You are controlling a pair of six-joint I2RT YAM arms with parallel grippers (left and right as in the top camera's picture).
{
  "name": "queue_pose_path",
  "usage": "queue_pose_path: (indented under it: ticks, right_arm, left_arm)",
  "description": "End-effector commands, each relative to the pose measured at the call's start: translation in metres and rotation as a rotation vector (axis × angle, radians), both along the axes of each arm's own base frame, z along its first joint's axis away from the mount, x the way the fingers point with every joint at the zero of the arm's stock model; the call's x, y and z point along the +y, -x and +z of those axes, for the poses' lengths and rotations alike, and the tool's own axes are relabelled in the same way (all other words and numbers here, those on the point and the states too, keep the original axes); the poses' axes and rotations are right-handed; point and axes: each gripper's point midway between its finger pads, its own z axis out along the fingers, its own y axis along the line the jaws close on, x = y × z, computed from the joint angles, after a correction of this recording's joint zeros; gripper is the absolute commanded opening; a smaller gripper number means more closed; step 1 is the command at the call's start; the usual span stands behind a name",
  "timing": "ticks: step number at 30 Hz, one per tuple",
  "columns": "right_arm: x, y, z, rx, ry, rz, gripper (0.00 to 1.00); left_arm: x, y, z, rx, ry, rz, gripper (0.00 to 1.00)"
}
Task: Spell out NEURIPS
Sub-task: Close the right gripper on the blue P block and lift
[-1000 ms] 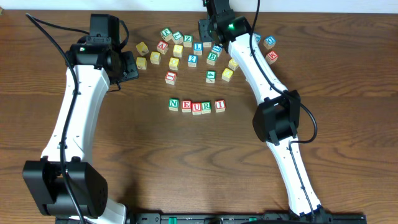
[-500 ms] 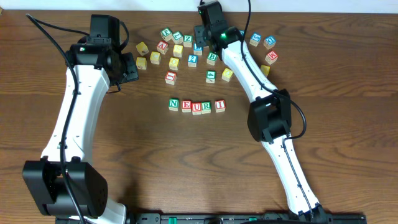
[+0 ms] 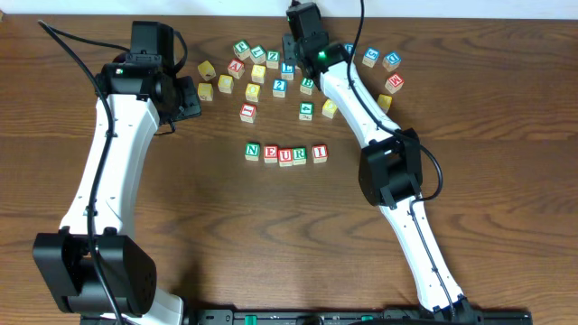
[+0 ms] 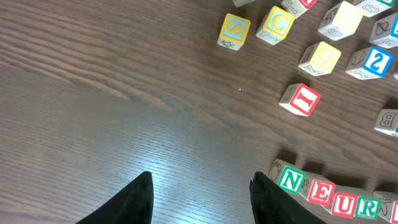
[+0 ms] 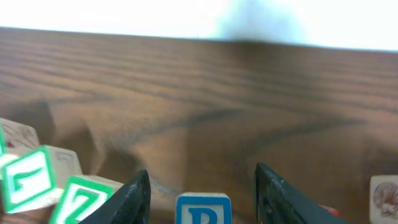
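Note:
Five cubes spell N [image 3: 252, 151], E [image 3: 270, 154], U [image 3: 285, 155], R [image 3: 300, 155], I [image 3: 319, 153] in a row at mid-table. My right gripper [image 3: 289, 56] hangs over the loose cubes at the back. In the right wrist view a blue P cube [image 5: 203, 210] sits between the open right gripper [image 5: 202, 168], with a gap on each side. My left gripper [image 3: 192, 97] [image 4: 202, 175] is open over bare wood left of the cluster, holding nothing. A yellow S cube [image 4: 235, 28] lies loose near it. The row's N [image 4: 291, 180] shows beside the left gripper's right finger.
Loose cubes crowd the back of the table: a green Z [image 5: 74, 200] just left of the P, a yellow C [image 4: 277, 23], a red I [image 4: 303, 99], a blue 2 [image 3: 279, 87]. More cubes [image 3: 392, 61] lie at the back right. The table's far edge [image 5: 199, 34] is close behind.
My right gripper has lowered over the back cluster, and its jaws have narrowed a little. The left arm and the NEURI row have not moved.

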Motion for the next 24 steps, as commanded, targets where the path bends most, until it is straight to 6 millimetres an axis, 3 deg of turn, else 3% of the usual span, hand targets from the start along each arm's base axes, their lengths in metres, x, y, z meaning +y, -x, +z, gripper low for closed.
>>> queue_pose_path:
  ticks: [1, 11, 24]
  right_arm:
    - [-0.004, 0.002, -0.017, 0.020, 0.001, -0.043, 0.47]
    - [-0.005, 0.007, -0.037, 0.045, 0.014, -0.043, 0.43]
    - [-0.005, 0.003, -0.034, 0.028, 0.006, -0.044, 0.31]
  left_arm:
    - [0.002, 0.000, -0.003, 0.013, -0.012, -0.010, 0.50]
    - [0.002, 0.000, -0.003, 0.013, -0.012, -0.010, 0.50]
    - [0.002, 0.000, -0.003, 0.015, -0.012, -0.010, 0.50]
